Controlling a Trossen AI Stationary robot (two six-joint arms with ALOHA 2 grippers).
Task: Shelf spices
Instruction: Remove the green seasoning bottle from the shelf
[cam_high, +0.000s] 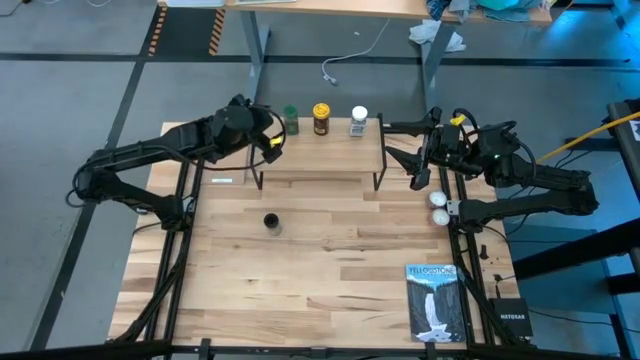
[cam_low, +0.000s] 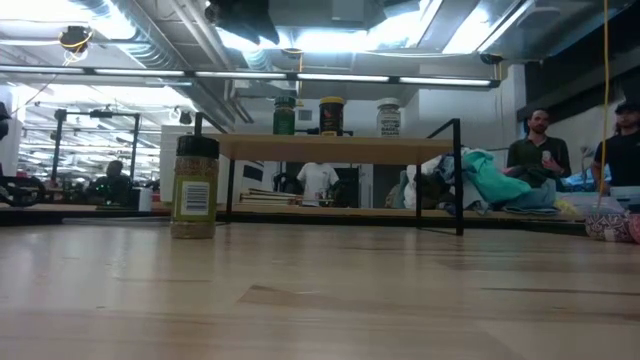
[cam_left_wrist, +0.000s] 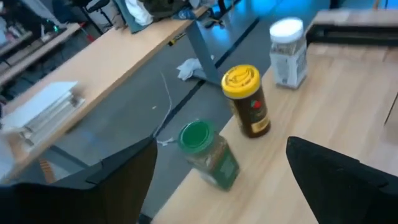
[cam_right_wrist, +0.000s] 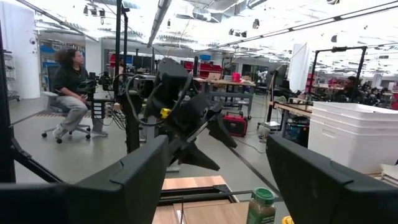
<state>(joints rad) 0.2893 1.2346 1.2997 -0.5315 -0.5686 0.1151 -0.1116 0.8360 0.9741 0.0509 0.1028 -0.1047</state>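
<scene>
Left gripper (cam_high: 276, 140), fingers spread and empty, hangs just beside my green jar (cam_high: 291, 119), which stands on the shelf (cam_high: 320, 155) beside the amber (cam_high: 321, 118) and white-lidded (cam_high: 358, 121) jars. Dark-lidded jar (cam_high: 271, 222) stands on the table (cam_high: 330, 270). Right gripper (cam_high: 418, 160) waits spread at the shelf's other end.

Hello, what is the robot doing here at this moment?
The robot is putting spice jars on the small wooden shelf. Three already stand on it: the green-lidded jar, the yellow-lidded amber jar and the white-lidded clear jar. The left gripper is open beside the green one and holds nothing. The dark-lidded jar stands on the table. The right gripper waits open at the shelf's other end.
</scene>
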